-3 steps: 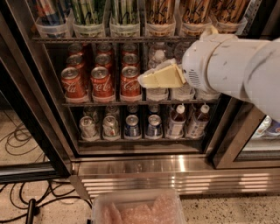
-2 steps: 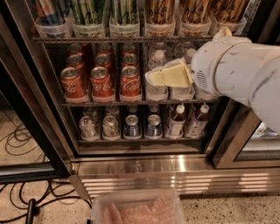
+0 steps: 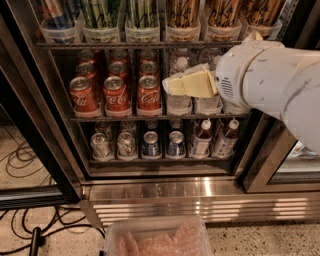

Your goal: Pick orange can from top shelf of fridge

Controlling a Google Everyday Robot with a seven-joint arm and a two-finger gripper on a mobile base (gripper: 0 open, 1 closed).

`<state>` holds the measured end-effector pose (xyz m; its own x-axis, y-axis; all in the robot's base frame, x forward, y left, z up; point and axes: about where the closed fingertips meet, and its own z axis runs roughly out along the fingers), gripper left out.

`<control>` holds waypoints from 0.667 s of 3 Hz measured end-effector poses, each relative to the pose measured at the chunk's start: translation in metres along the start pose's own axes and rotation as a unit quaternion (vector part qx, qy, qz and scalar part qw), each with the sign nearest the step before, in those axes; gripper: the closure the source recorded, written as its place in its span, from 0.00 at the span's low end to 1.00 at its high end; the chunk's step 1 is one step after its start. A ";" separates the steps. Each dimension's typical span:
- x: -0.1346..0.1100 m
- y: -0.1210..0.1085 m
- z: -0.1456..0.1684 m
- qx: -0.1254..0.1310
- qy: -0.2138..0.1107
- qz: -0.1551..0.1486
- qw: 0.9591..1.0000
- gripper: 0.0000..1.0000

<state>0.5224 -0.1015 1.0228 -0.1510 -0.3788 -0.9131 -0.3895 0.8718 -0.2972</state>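
Here, in the camera view, the fridge point(image 3: 200, 192) stands open, its ribbed steel base below the racks. The top shelf point(image 3: 135, 45) carries clear tubs of tall cans; the orange can point(image 3: 182, 11) stands upright in one tub just right of the middle, with more copper-orange cans to its right and green-striped cans point(image 3: 100, 12) to its left. The gripper point(image 3: 190, 84) hangs below that shelf, in front of the water bottles point(image 3: 178, 104) and just right of the red cola cans point(image 3: 117, 92), apart from the orange can. I cannot tell whether its jaws are apart or together.
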 end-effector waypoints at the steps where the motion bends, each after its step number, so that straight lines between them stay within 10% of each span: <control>1: -0.007 0.006 0.008 0.002 -0.024 0.014 1.000 0.00; 2: -0.019 0.010 0.021 0.004 -0.060 0.028 0.998 0.19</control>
<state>0.5408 -0.0794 1.0309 -0.0624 -0.2905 -0.9548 -0.3764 0.8929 -0.2471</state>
